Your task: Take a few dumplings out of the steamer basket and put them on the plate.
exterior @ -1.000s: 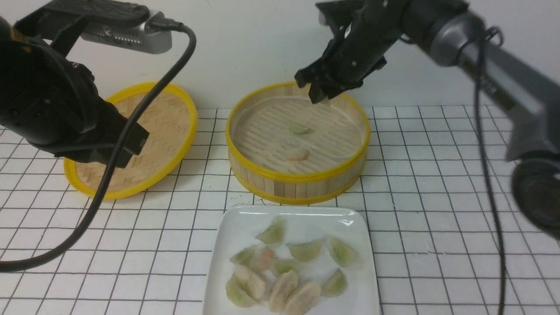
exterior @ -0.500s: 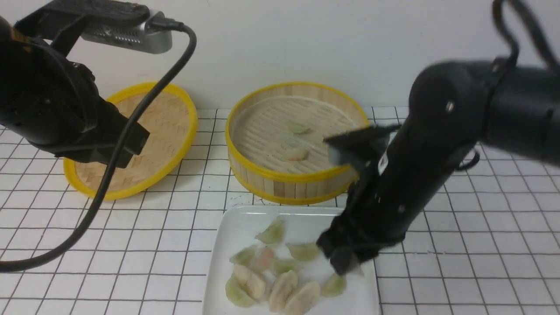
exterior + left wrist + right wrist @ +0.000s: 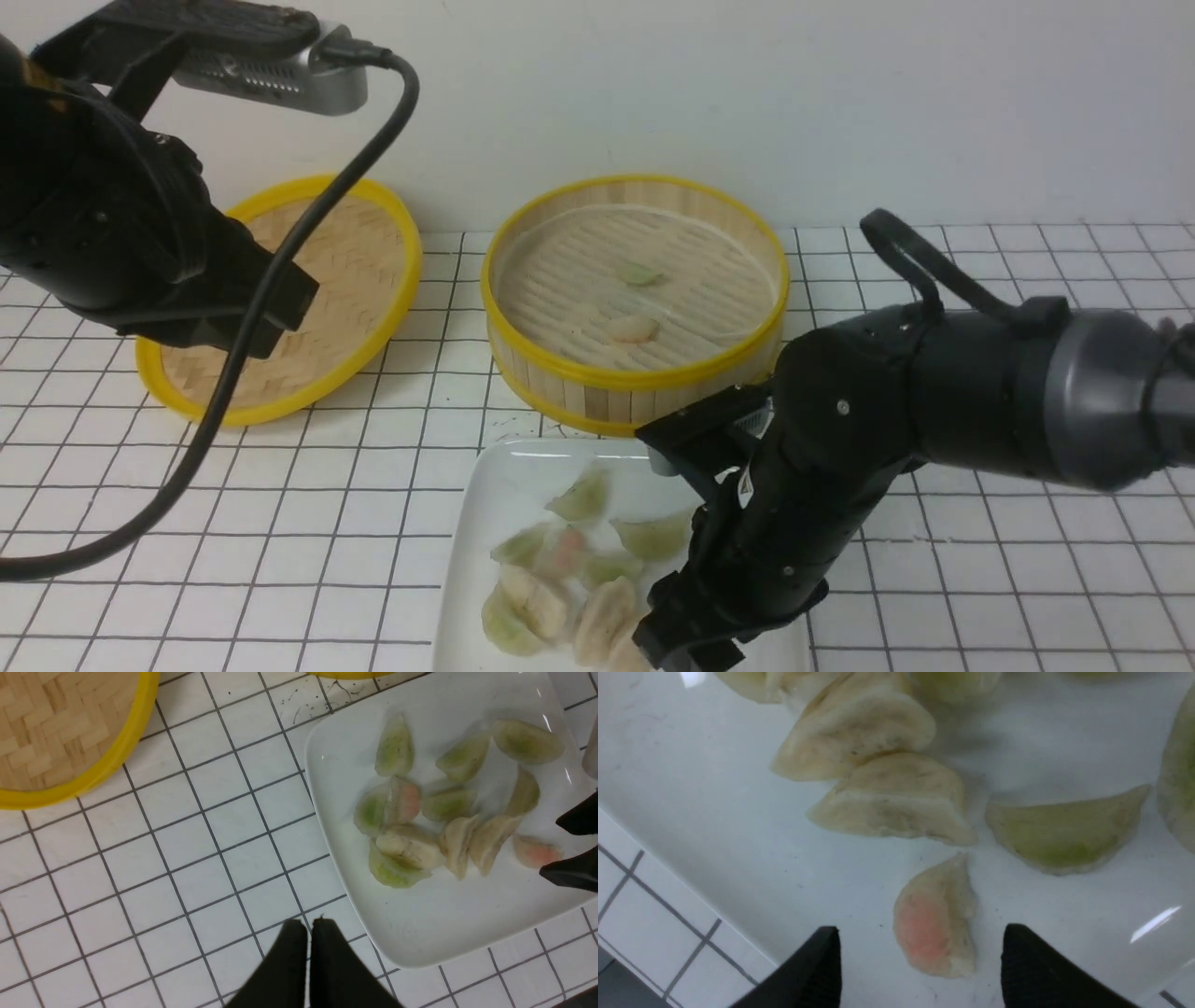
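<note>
The bamboo steamer basket [image 3: 635, 378] stands at the back centre with one green dumpling [image 3: 639, 273] and one pinkish dumpling [image 3: 635, 328] on its slatted floor. In front of it the white plate [image 3: 523, 467] carries several dumplings [image 3: 581, 495]. My right gripper [image 3: 920, 933] is low over the plate's near right part, open, with a pinkish dumpling [image 3: 931, 924] lying loose on the plate between its fingers. That dumpling [image 3: 532, 851] also shows in the left wrist view. My left gripper [image 3: 308, 924] is shut and empty, above the tiles just off the plate's edge.
A shallow woven lid with a yellow rim [image 3: 317, 280] lies left of the basket, partly behind my left arm [image 3: 140, 243] and its cable. White tiled table [image 3: 980, 560] extends to the right of the plate. A white wall closes the back.
My right arm swung from the basket's far rim down to the plate. Its jaws opened and a pinkish dumpling now lies on the plate between them. The left arm stayed still.
</note>
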You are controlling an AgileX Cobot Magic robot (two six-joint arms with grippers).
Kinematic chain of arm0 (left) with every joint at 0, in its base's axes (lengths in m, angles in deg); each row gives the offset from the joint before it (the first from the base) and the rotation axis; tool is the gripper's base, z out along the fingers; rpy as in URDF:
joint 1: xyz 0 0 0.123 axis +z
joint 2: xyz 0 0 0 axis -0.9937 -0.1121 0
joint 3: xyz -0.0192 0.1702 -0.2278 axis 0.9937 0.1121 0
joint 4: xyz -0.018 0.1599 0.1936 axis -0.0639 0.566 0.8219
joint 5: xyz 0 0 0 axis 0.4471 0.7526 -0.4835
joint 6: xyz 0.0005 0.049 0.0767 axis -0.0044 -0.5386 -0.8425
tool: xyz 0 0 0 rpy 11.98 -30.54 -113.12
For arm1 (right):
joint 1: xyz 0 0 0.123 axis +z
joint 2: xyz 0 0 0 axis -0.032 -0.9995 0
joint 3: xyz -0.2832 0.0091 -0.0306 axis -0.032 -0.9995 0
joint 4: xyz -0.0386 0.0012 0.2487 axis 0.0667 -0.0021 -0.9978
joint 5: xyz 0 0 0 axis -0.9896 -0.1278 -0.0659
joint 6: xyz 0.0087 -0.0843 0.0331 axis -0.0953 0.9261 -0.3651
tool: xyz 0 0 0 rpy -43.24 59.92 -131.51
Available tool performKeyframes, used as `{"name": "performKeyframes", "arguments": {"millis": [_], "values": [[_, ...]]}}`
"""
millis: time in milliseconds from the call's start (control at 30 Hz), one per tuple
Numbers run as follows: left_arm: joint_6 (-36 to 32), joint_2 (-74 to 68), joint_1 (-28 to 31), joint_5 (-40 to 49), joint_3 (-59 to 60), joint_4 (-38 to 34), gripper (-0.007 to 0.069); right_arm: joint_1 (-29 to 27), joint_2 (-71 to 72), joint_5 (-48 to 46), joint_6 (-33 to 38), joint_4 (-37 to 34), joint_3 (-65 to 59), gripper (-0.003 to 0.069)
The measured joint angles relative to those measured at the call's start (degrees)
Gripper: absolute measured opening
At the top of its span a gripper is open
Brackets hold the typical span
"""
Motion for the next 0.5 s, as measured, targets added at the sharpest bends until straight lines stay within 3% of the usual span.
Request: {"name": "performKeyframes", "arguments": {"millis": [33, 100, 233, 300, 433, 500], "values": [[0.0, 0.0, 0.0, 0.0, 0.0, 0.0, -0.0006, 0.0, 0.4, -1.9, -1.7, 2.2, 0.9, 0.0472], [0.0, 0.0, 0.0, 0.0, 0.0, 0.0, -0.0006, 0.0, 1.2, -4.6, -3.3, 4.5, 2.2, 0.0483], [0.0, 0.0, 0.0, 0.0, 0.0, -0.1, -0.0006, 0.0, 5.8, -12.4, -6.6, 10.1, 4.4, 0.0419], [0.0, 0.0, 0.0, 0.0, 0.0, -0.1, -0.0006, 0.0, 12.6, -15.8, -10.2, 15.1, 4.6, 0.0282], [0.0, 0.0, 0.0, -0.2, 0.0, -0.4, -0.0006, 0.0, 27.3, -16.8, -17.1, 22.8, 4.6, 0.0077], [0.0, 0.0, 0.0, -0.5, 0.0, -0.8, -0.0006, 0.0, 34.6, -17.0, -20.1, 25.6, 4.6, 0.0029]]}}
